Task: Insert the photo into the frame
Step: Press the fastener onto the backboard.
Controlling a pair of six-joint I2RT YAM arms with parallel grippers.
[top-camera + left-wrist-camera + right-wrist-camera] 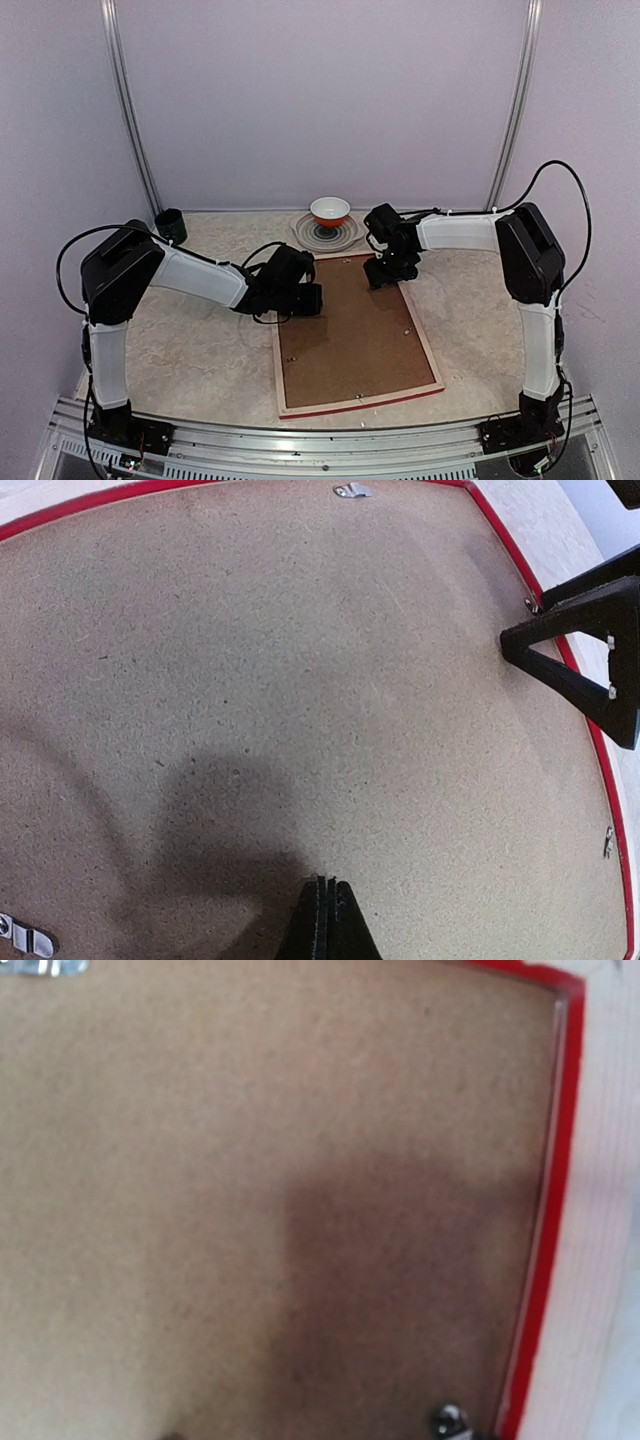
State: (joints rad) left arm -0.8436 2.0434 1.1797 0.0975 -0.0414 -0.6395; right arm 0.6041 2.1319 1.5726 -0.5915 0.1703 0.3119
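While the frame (360,404) lies back-up, left hand (322,885) is pinched closed; right hand (383,275), at its far edge, unclear.

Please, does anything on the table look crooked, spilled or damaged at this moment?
Nothing looks spilled or damaged. The frame lies face down with the brown backing board in it, a little askew: its near edge slants against the table's front edge. The bowl stands upright on its plate.
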